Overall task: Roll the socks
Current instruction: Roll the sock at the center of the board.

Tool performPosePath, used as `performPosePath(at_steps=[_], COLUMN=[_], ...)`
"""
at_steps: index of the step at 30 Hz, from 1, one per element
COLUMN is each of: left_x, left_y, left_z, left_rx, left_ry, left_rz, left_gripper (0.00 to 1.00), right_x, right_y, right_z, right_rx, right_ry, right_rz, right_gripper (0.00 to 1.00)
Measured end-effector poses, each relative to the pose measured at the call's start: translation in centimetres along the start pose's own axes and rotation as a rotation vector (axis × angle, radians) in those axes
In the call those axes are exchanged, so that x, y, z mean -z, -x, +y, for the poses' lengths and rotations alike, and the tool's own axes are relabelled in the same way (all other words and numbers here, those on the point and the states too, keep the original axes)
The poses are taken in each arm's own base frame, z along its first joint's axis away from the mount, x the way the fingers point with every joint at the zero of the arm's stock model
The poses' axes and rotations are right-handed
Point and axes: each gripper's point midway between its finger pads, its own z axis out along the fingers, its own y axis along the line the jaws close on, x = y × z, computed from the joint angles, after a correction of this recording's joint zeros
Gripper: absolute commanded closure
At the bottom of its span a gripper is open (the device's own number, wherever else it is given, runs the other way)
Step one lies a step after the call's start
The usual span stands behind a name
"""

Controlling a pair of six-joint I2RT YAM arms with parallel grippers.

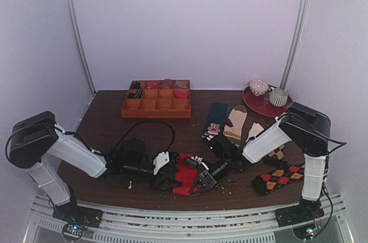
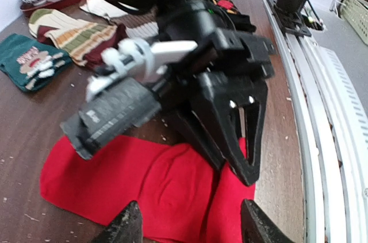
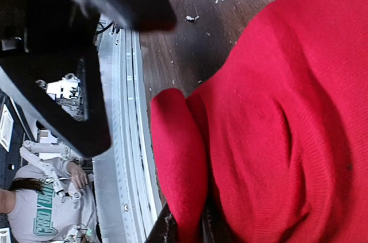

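Red socks (image 1: pixel 183 184) lie flat at the near middle; two grippers meet there; the left gripper (image 2: pixel 192 227) hangs over them, fingers spread; the right gripper (image 3: pixel 187 228) pinches one red fold; one tray (image 1: pixel 156 114) sits far behind.

Orange divider tray (image 1: pixel 155 115) at back; teal bear sock (image 1: pixel 215 118), argyle socks (image 1: pixel 280 177), red plate (image 1: pixel 261 105).

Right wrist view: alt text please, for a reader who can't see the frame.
The right gripper pinches a raised fold of the red socks at the bottom edge; the fabric fills the right half. Blurred black machinery looms upper left over the brown table and its metal rail.
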Motion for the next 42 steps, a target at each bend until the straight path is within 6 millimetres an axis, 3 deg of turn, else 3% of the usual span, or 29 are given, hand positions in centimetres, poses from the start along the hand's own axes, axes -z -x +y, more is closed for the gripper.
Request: performPosePath(at_steps=[10,17,23,25,26,33,37,42], left_x=[-0.6,-1.2,-1.6,-1.8,-1.9,-1.7,-0.4,-0.5], left_y=[-0.1,-3.3,-3.7,-3.6,-3.6,-4.1,-4.5,-4.0], left_z=[-2.9,-3.9,-3.8,-3.6,-3.5,-3.3,-3.1,-2.4], left_rx=[-0.008,0.046,0.055,0.058,0.06,0.059,0.054,0.043], left_ry=[-0.126,-0.164,-0.161,-0.158,-0.155,-0.12,-0.072,-0.038], left_rz=[-0.011,0.07,0.071,0.07,0.071,0.068,0.071,0.063], left_gripper=[0.51,0.51,0.65,0.57,0.44,0.27,0.26,0.4], right_x=[0.3,0.3,0.3,0.3,0.4,0.4,0.4,0.4], right_y=[0.4,0.5,0.5,0.5,0.5,0.5,0.5,0.5], right_z=[-0.3,-0.3,-0.3,-0.3,-0.3,-0.3,-0.4,-0.4], right_rx=[-0.099,-0.113,-0.113,-0.113,-0.113,-0.115,-0.117,-0.119], right_ry=[0.029,0.032,0.032,0.033,0.033,0.033,0.034,0.035], right_rz=[0.003,0.004,0.004,0.004,0.004,0.004,0.004,0.004], right_gripper=[0.88,0.88,0.88,0.88,0.88,0.88,0.88,0.88])
